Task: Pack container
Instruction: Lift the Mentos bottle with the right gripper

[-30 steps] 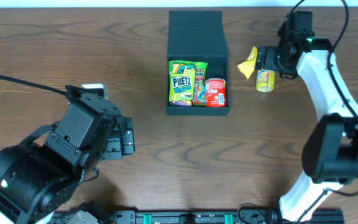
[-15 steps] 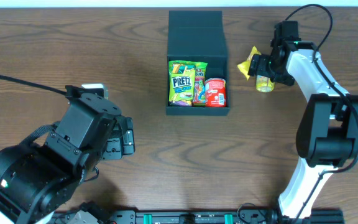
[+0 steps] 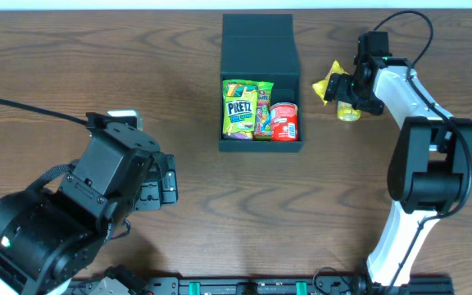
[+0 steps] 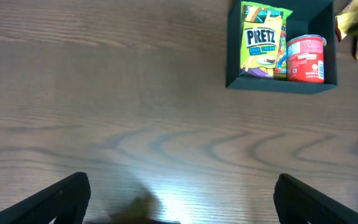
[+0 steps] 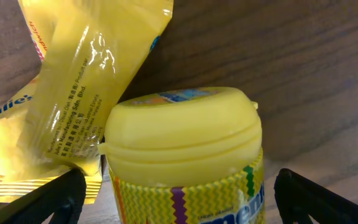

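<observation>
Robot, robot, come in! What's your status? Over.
Left gripper open, empty. Right gripper open, straddling yellow bottle; yellow packet right beside it. Container open, Pretz packet and red can inside.

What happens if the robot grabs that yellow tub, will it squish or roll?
The yellow tub looks like hard plastic with a ridged lid, so probably stiff, not squishy. Its round body might roll or slip if nudged. The yellow packet beside it looks floppy and may shift.

A robotics lab bench. Two arms (image 3: 420, 176) stand by a black rail (image 3: 244, 287) at a wood-grain table (image 3: 72, 57), a cable (image 3: 23, 106) trailing.
</observation>
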`<action>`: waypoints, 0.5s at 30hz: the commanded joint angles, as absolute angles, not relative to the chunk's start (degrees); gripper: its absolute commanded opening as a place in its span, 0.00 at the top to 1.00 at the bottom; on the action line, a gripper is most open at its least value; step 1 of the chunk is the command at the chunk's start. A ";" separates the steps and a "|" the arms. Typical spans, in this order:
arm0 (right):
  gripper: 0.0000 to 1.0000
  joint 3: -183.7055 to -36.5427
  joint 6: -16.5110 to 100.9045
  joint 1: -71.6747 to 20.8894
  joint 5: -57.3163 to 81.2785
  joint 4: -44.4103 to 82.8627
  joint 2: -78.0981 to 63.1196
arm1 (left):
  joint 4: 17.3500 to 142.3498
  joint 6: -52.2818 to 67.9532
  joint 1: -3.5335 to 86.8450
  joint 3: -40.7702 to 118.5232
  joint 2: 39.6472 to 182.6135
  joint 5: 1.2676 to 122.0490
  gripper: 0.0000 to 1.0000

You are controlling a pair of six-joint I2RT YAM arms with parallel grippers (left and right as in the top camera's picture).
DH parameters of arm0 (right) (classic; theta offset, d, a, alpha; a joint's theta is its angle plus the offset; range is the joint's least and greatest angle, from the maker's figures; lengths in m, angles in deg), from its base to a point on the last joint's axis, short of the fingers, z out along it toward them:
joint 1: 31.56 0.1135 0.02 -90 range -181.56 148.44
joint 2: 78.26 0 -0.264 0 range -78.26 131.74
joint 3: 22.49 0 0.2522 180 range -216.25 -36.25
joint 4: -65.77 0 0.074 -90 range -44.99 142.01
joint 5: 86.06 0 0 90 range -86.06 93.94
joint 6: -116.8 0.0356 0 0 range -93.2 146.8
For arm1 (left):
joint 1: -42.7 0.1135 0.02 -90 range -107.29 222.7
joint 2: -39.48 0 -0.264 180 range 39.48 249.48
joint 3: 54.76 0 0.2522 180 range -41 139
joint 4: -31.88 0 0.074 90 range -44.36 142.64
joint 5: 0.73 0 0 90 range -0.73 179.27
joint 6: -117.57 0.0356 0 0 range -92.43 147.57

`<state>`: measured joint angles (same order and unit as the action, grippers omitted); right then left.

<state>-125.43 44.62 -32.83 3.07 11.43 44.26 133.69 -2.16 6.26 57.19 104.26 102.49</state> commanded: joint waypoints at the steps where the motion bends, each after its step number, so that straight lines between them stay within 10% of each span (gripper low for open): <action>1: 0.03 -125.15 45.63 -32.49 2.33 11.65 45.37 | 133.69 -1.55 6.30 57.74 104.23 102.29 0.05; 15: 0.21 -125.15 45.41 -32.49 1.17 11.76 47.51 | 133.69 -1.57 6.30 57.74 104.23 102.29 0.05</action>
<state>-125.43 45.26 -32.83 1.85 11.70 46.20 133.69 -2.16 6.26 57.19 104.26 102.49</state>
